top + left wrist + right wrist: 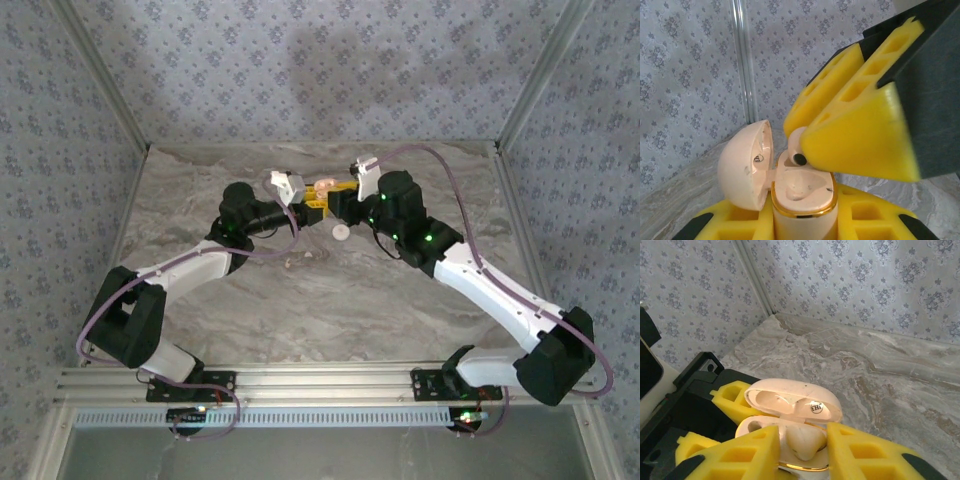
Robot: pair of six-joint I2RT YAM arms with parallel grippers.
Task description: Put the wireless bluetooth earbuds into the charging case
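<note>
The tan charging case (802, 200) stands upright with its lid (742, 167) swung open, and my left gripper (805, 222) is shut on its body between yellow fingers (735, 225). Just above the case, my right gripper (802, 434) has its jaws slightly apart. One white earbud (807, 440) lies between them, resting in the case's far hollow (797, 146). A thin gap shows beside that earbud. The near hollow (800, 187) is bare. From above, both grippers meet at the case (322, 187) mid-table. A small white disc (341, 232) lies on the table in front of them.
The marble table (350, 300) is bounded by patterned walls at the back and sides. Metal frame posts (742, 65) stand in the corners. A rail (330, 385) runs along the near edge by the arm bases.
</note>
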